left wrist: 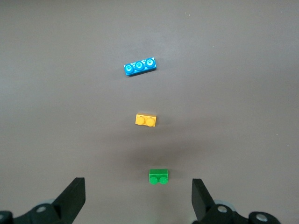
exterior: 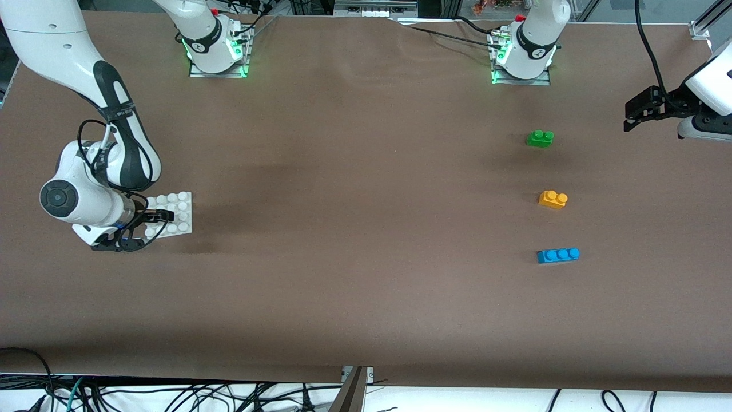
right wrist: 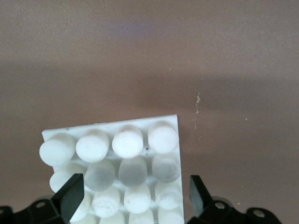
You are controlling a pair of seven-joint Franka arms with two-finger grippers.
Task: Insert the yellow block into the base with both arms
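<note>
At the right arm's end of the counter [exterior: 354, 286], our right gripper [exterior: 150, 224] sits low over the white base [exterior: 178, 213], its fingers open, one over the studded plate and the other off beside its edge, and not yet closed on it. The base looks stiff and light, likely to slide unless pinched by its edges. Toward the left arm's end, three bricks lie well apart in a row: the green brick [exterior: 540, 138], then the yellow block [exterior: 552, 199] nearer the front camera, then the blue three-stud brick [exterior: 558, 255] nearest. Our left gripper [exterior: 633, 117] hovers above that end, fingers wide and empty. The yellow block seems rigid, light and smooth; we judge its flat side walls below the studs the safest hold.
</note>
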